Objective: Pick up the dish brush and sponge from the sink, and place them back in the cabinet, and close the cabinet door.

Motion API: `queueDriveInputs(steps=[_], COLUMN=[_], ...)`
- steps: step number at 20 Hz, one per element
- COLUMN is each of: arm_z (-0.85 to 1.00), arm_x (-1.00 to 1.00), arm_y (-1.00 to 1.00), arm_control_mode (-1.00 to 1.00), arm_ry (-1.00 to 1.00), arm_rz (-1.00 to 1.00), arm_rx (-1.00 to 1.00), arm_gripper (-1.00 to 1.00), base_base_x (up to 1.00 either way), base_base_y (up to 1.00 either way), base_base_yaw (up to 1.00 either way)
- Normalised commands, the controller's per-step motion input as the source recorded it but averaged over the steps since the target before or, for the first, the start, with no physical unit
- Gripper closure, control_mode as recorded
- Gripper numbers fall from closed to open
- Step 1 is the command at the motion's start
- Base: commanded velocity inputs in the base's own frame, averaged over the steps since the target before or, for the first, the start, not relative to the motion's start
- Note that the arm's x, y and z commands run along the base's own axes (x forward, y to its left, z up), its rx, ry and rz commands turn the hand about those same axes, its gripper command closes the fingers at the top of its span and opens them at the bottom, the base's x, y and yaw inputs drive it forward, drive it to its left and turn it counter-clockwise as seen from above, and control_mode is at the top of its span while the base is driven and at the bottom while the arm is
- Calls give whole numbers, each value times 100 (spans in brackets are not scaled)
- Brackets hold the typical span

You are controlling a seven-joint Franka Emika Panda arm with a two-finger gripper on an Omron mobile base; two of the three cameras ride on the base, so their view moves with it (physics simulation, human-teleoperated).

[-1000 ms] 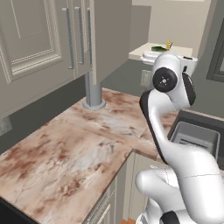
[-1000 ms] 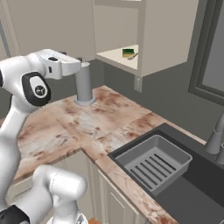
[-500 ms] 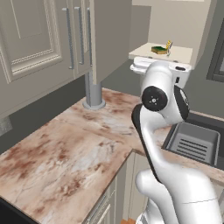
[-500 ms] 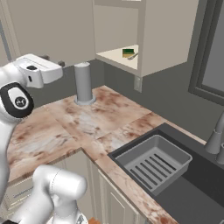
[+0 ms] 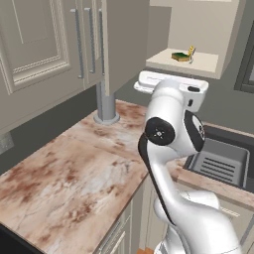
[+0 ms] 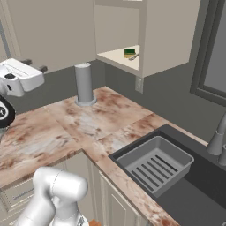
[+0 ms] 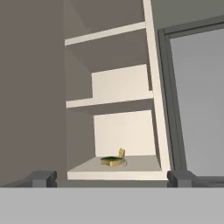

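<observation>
Sponge [image 7: 111, 161] and brush [image 7: 121, 153] are seen on cabinet [image 7: 131, 168] bottom shelf; door [image 5: 124, 44] open; jaws spread wide, nothing held.

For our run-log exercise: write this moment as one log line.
sponge: on cabinet bottom shelf | dish brush: beside sponge | cabinet door: open | gripper: open, empty

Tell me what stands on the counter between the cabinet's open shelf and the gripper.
In the right base view, a grey cylinder stands on the counter between the cabinet and the gripper.
</observation>
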Motion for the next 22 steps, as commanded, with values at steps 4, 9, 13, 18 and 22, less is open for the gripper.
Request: queueDriveInputs(steps=[4,9,13,18,22], arm_z=[0,0,0,0,-1], arm_x=[-36,-30,-16,-2,1], arm_y=[38,36,43,35,20], arm_control_mode=[-100,-100,-100,-100,-100], arm_ry=[-5,-1,-1,0,0], arm_rz=[0,0,0,0,0], arm_rx=[-1,0,-3,-1,0], arm_gripper=[-100,-100,-100,-100,-100], base_base_x=[0,0,0,0,0], base_base_y=[0,0,0,0,0], base_base_yaw=[0,0,0,0,0])
